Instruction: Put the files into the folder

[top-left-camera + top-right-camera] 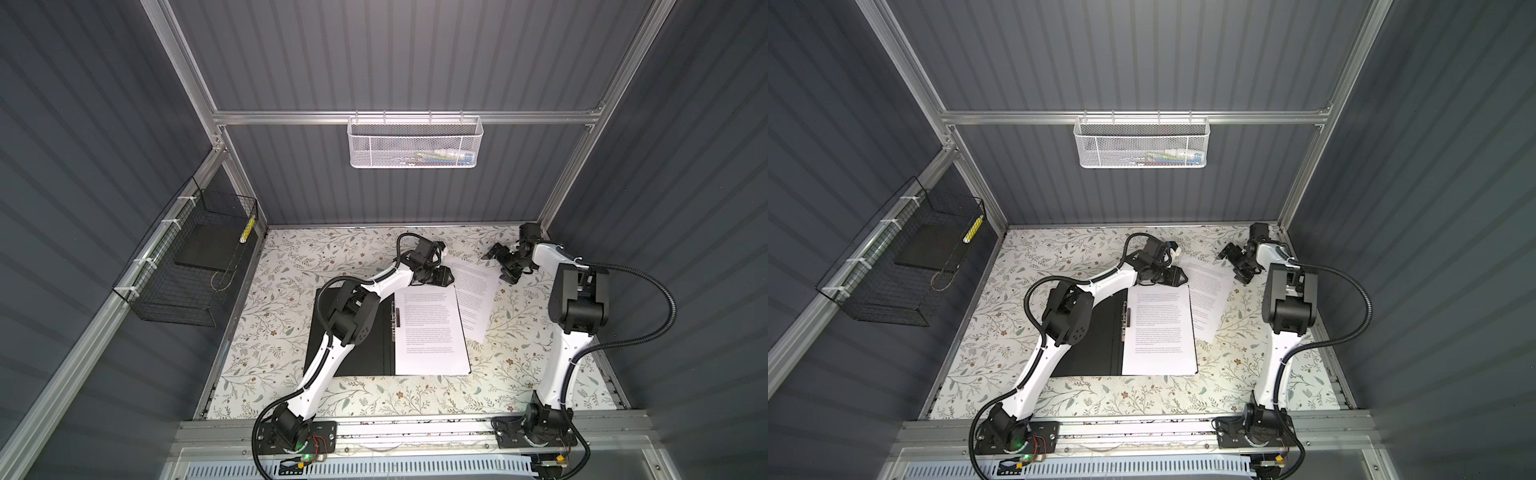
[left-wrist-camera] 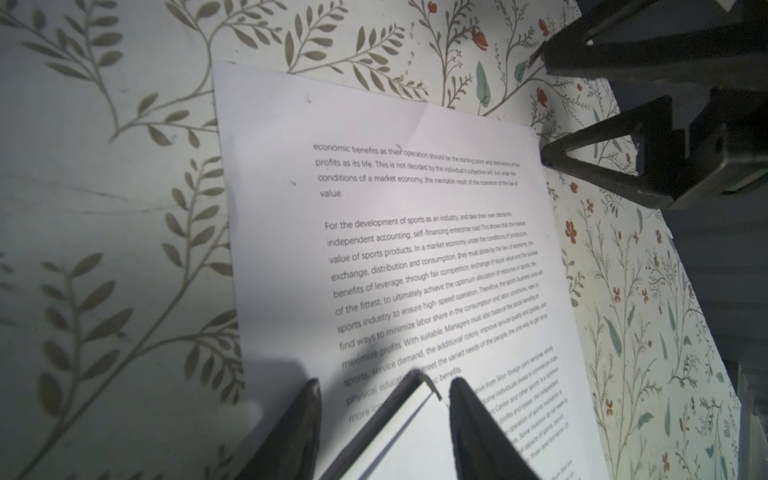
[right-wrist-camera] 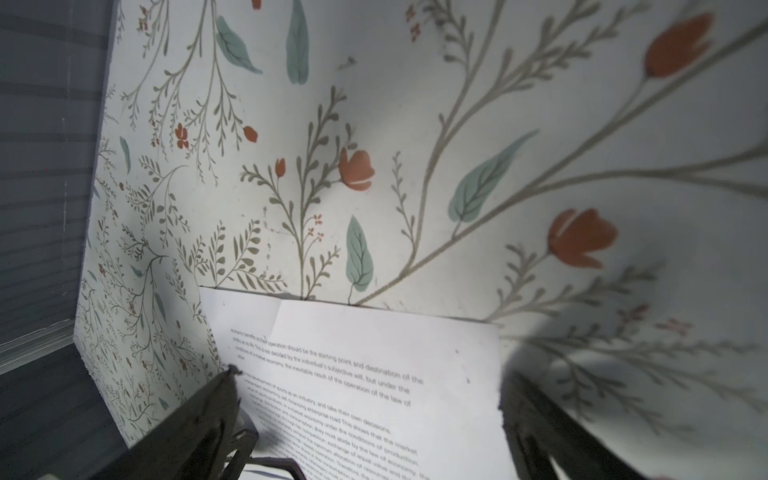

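The folder [image 1: 365, 340] [image 1: 1096, 340] lies open on the floral table in both top views, its black inside up, with one of the files [image 1: 428, 328] [image 1: 1158, 328] on its right half. A second printed sheet [image 1: 478, 291] [image 2: 415, 232] [image 3: 374, 374] lies tilted on the table, partly under the folder's right edge. My left gripper [image 1: 451, 277] [image 2: 384, 386] is half open at the folder's far right corner [image 2: 424, 388], which shows between its fingers. My right gripper [image 1: 496, 269] [image 3: 370, 382] [image 2: 540, 108] hangs open over the loose sheet's far end, holding nothing.
A black wire basket [image 1: 183, 266] holding a dark slab hangs on the left wall. A white mesh basket [image 1: 415, 141] hangs on the back rail. The back wall and the right frame post stand close behind the right gripper.
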You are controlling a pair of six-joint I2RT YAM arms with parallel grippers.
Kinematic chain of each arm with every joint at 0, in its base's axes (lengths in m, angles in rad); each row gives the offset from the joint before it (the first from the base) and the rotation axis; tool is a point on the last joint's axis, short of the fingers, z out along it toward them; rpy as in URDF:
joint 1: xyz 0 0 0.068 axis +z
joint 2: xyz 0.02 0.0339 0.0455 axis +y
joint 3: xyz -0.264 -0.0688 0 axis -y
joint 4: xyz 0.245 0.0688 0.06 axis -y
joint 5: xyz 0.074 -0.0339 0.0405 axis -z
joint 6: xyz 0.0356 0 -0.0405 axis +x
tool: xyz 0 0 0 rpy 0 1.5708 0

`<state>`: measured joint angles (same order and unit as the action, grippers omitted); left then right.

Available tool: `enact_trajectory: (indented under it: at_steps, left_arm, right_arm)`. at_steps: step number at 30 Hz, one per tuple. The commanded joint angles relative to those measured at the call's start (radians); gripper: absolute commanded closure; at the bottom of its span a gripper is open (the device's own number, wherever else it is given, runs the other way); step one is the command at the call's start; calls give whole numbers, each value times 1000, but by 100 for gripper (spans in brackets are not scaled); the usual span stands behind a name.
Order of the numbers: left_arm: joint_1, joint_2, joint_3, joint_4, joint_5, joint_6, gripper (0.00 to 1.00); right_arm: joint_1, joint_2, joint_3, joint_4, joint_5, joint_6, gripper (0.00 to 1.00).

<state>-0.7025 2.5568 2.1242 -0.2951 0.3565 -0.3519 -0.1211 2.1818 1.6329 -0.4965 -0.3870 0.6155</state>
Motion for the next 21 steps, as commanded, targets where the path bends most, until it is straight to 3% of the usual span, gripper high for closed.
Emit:
enact_trajectory:
  at_steps: [1,21]
  left_arm:
    - [9,20,-33,-74,1,-12,48]
    - [20,32,-42,-60,39,-24,48]
  right_arm:
    - [21,19,6,-71,25,-26,1]
    - [79,-69,-120,-70,-2,-34,1]
